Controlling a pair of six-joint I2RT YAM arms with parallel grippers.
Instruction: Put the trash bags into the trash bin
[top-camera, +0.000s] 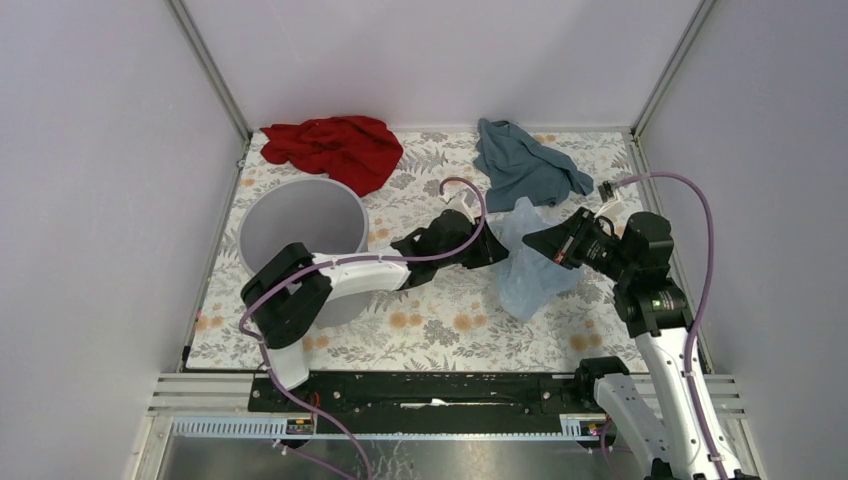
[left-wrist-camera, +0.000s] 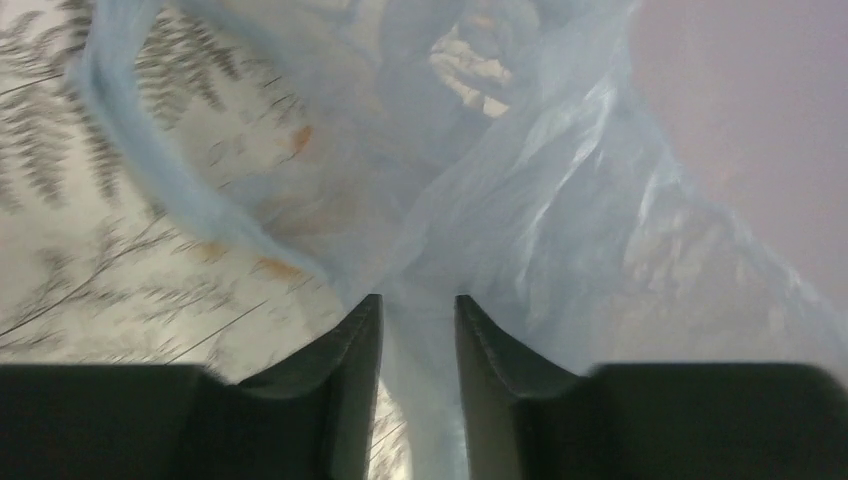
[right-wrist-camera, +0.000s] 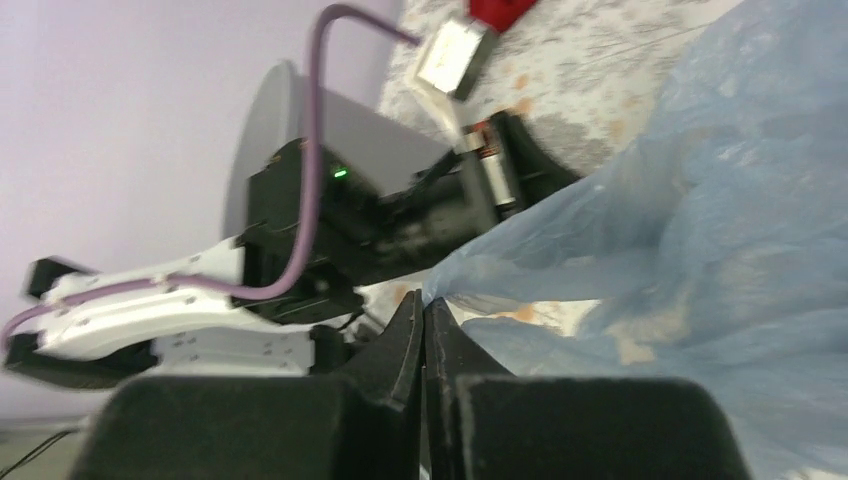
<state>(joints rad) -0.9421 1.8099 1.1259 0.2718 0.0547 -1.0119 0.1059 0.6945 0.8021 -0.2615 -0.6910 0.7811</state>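
Note:
The trash bag (top-camera: 530, 272), thin pale blue film, stands bunched up on the flowered table between my two grippers. My right gripper (top-camera: 541, 243) is shut on a corner of the trash bag (right-wrist-camera: 640, 230), and the right gripper (right-wrist-camera: 424, 302) has its jaws pressed together. My left gripper (top-camera: 497, 250) reaches into the bag from the left. In the left wrist view the left gripper (left-wrist-camera: 418, 300) has its jaws a narrow gap apart, with a strand of the trash bag (left-wrist-camera: 520, 190) running between them and table showing beside it. The grey trash bin (top-camera: 300, 235) stands at the left, partly behind the left arm.
A red cloth (top-camera: 335, 148) lies at the back left and a teal-blue cloth (top-camera: 520, 165) at the back middle, just behind the bag. The left arm (top-camera: 350, 275) stretches across the bin's front. Walls close the table (top-camera: 450, 330) on three sides.

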